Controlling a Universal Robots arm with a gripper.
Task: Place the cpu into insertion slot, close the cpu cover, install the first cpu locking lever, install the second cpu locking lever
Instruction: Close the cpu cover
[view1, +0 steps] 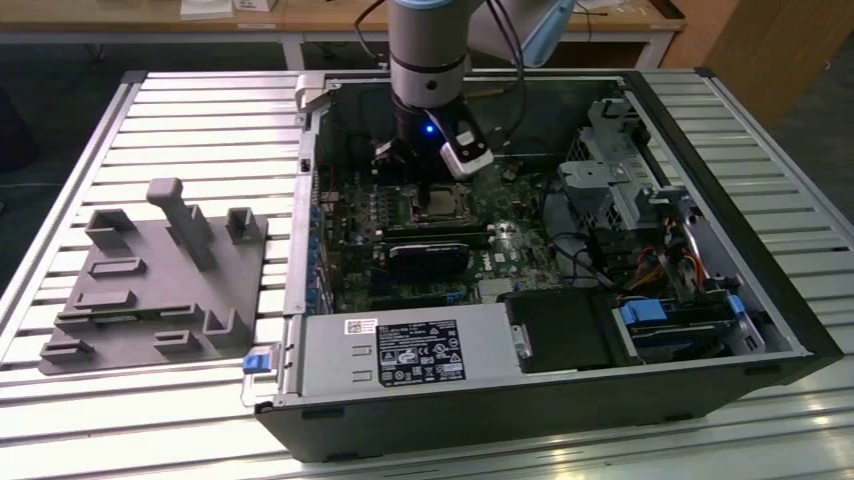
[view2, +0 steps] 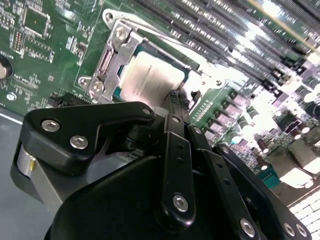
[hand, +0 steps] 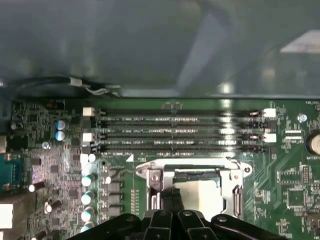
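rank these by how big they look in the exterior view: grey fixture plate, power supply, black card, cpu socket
1. grey fixture plate
2. power supply, though it sits nearer the camera
3. black card
4. cpu socket

Your arm (view1: 427, 60) stands upright, its wrist straight above the claw (view2: 178, 98). In the first wrist view, your claw's 2 fingers (hand: 167, 200) sit pressed together, tips down.
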